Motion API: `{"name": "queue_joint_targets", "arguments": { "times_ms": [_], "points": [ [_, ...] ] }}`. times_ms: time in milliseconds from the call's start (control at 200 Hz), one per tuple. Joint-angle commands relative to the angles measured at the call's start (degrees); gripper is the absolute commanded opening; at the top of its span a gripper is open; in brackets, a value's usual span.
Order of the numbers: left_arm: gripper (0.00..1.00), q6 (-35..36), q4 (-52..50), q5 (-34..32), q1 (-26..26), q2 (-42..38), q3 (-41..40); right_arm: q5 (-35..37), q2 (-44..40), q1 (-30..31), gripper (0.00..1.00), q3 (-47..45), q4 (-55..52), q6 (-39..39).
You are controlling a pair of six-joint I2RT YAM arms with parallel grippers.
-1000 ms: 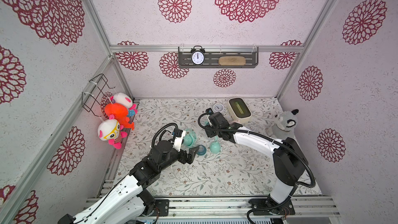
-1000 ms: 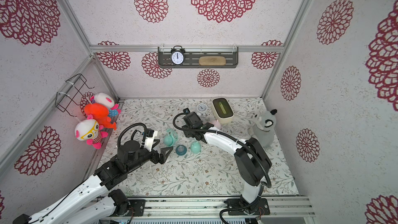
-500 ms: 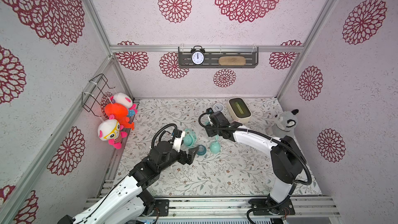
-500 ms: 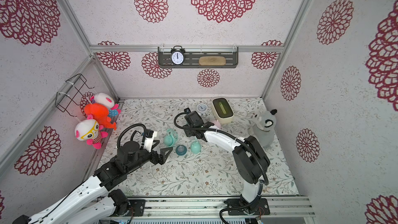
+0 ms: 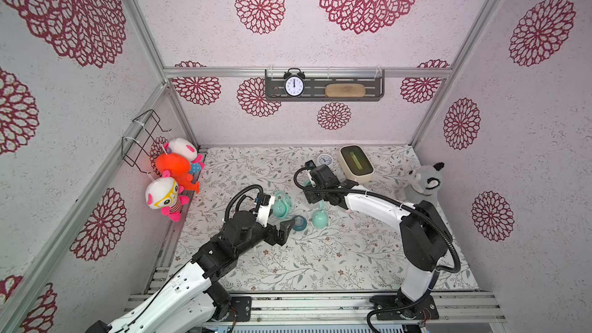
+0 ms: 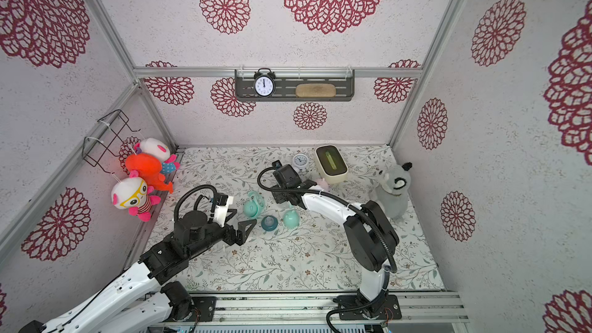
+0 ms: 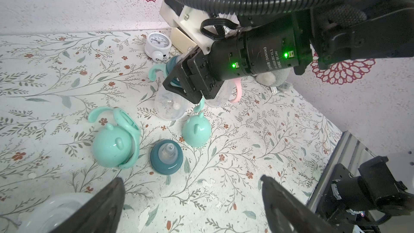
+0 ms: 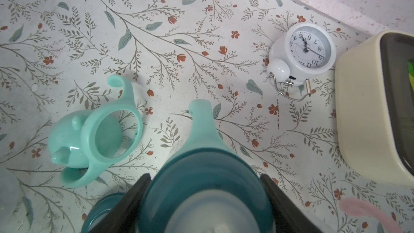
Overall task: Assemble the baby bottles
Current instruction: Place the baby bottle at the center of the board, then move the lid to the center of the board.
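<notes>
Step in hand, as I judge it: seating the dark teal nipple collar on the clear mint-handled baby bottle (image 8: 202,131). My right gripper (image 8: 205,177) straddles that collar with one finger at each side. I cannot tell whether the pads press it or stand just clear of it.

Procedure I would follow:
1. Set the jaws square across the collar, not across a mint handle, so the grip does not slip on the round rim.
2. Line the collar's axis up with the bottle neck before turning; a tilted start would likely cross the thread.
3. Turn with light downward pressure. The clear body (image 7: 169,108) is smooth and round, so I expect it to spin unless steadied.
4. Use the left gripper (image 7: 191,182) to steady it. Its fingers are wide apart with nothing between them, above the floral mat (image 7: 67,68).

Other parts lie near:
- a loose teal collar with nipple (image 7: 167,159);
- a mint eared dome cap (image 7: 196,131);
- a second mint cap (image 7: 109,146) with a two-handled ring resting against it;
- the pink-handled clear bottle (image 7: 236,90), just beside the right gripper.

Pose: in a top view the right arm (image 5: 374,206) reaches across the mat toward the back wall, wrist pitched down near the small white alarm clock (image 8: 307,52). The left arm (image 5: 224,251) reaches forward high, and its gripper points at the loose collar.
</notes>
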Motion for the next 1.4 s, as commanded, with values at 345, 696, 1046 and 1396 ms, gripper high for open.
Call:
{"name": "queue_joint_targets", "arguments": {
  "times_ms": [345, 696, 1046, 1396],
  "points": [
    [0.98, -0.62, 3.00, -0.29, 0.48, 0.19, -1.48, -0.19, -1.66, 0.78, 0.89, 5.48, -3.42, -2.58],
    [0.98, -0.22, 3.15, -0.73, 0.48, 0.86, -1.55, 1.90, -10.90, 4.53, 0.97, -0.85, -6.63, -0.66],
    [0.98, 0.05, 4.24, -0.28, 0.48, 2.93, -0.85, 2.68, -19.08, 7.28, 0.95, -10.88, -6.93, 3.69],
    [0.98, 0.22, 4.53, 0.41, 0.48, 4.13, -0.07, 1.95, -21.75, 7.80, 0.91, -24.03, 3.96, 6.13]
  ]
}}
